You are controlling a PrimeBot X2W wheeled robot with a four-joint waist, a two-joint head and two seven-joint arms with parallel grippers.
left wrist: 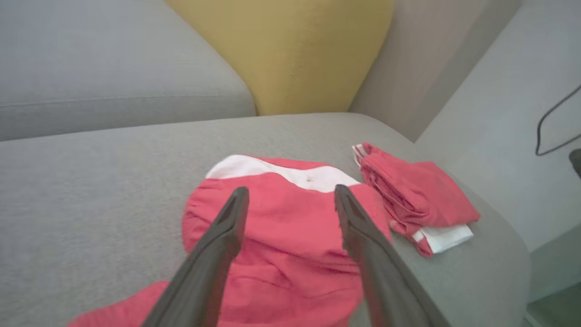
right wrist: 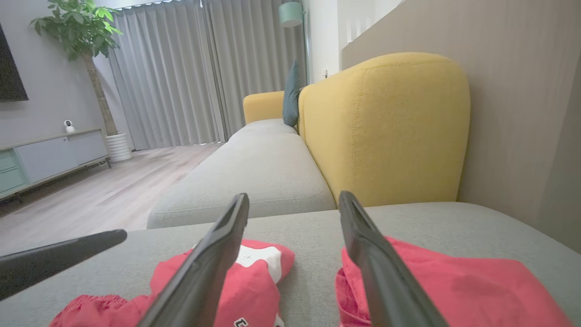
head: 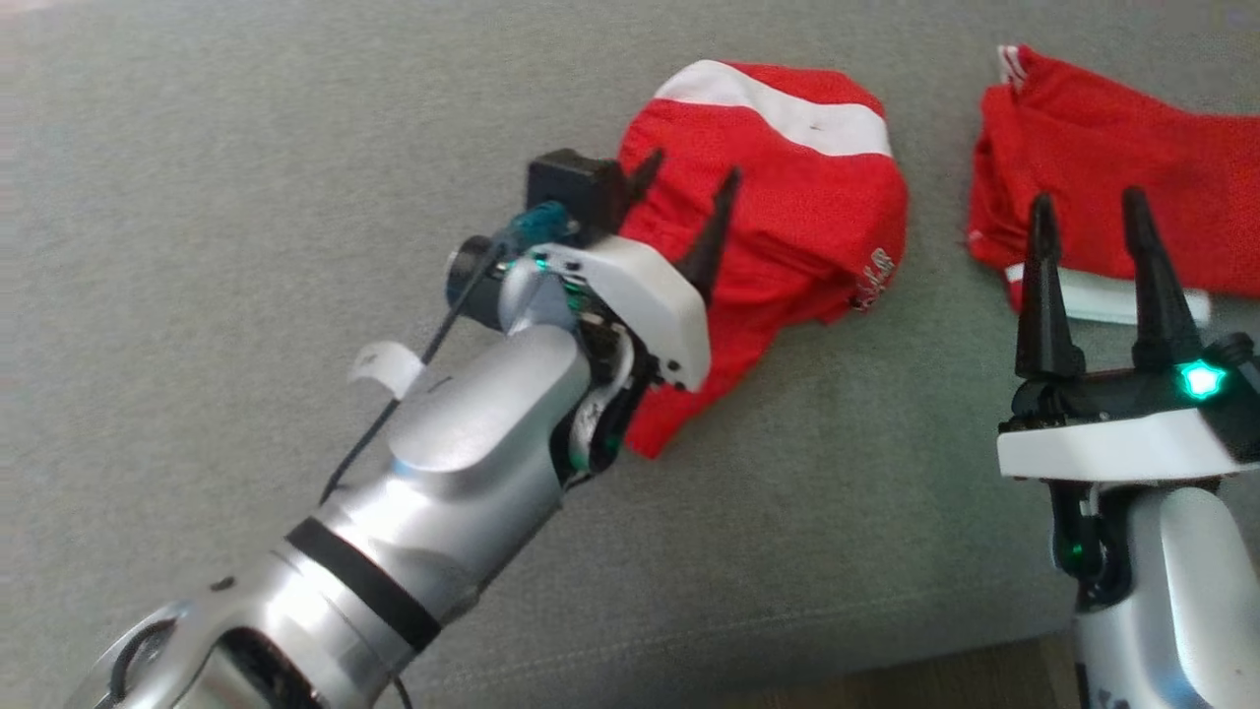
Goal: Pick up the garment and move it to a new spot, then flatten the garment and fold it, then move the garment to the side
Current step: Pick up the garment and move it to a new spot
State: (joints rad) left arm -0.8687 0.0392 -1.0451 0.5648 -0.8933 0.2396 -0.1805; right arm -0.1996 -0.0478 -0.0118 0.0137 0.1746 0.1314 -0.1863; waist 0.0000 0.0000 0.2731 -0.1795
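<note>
Silver left forearm (head: 443, 463), nearest the head camera, reaches up from the lower left over the grey sofa seat (head: 197, 197). At its end the left gripper (head: 689, 175) hangs over the near left part of the garment (head: 807, 207). Jaws wide apart, no cloth pinched between them. Whether the tips touch the fabric: cannot tell.

The garment is red and bunched into a rounded heap, with a white band (head: 778, 103) across its far side and small white lettering at its right edge. It lies mid-seat, well back from the seat's front edge. One flap trails toward the front edge and passes under the left wrist.

To the robot's right lies a folded red piece (head: 1132, 138) with white trim. It is near the garment but apart from it, with a strip of bare seat between. The left wrist view puts it close to the seat's right edge.

The right gripper (head: 1088, 199) is near the seat's front edge, fingers pointing toward the folded red piece. Jaws wide, nothing in them. A green light (head: 1201, 379) glows on its housing.

A yellow backrest (right wrist: 386, 127) rises behind the seat. Beyond are a wood floor (right wrist: 91, 195), grey curtains (right wrist: 181, 68) and a potted plant (right wrist: 77, 27).
</note>
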